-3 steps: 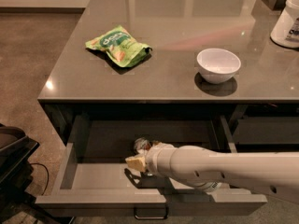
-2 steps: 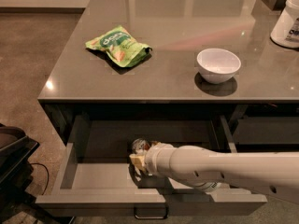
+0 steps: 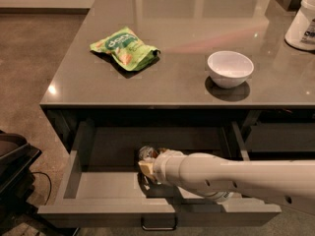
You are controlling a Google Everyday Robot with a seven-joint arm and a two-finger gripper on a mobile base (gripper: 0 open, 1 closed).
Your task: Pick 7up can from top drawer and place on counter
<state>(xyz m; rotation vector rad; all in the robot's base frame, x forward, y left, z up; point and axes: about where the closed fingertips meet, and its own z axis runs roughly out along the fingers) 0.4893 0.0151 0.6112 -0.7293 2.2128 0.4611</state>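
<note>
The top drawer (image 3: 106,187) stands pulled open below the counter (image 3: 187,90). The 7up can (image 3: 146,153), small and silvery, sits on the drawer floor near the middle; only its top end shows. My white arm reaches in from the right. The gripper (image 3: 146,169) is inside the drawer, right against the can's near side and covering its lower part.
A green snack bag (image 3: 125,48) lies on the counter at the left. A white bowl (image 3: 230,68) stands at centre right and a white jar (image 3: 302,21) at the far right. A dark object (image 3: 12,166) stands on the floor at the left. Another drawer (image 3: 278,136) is at the right.
The gripper has closed its fingers at the can inside the drawer. The can, the drawer and the counter items have not moved.
</note>
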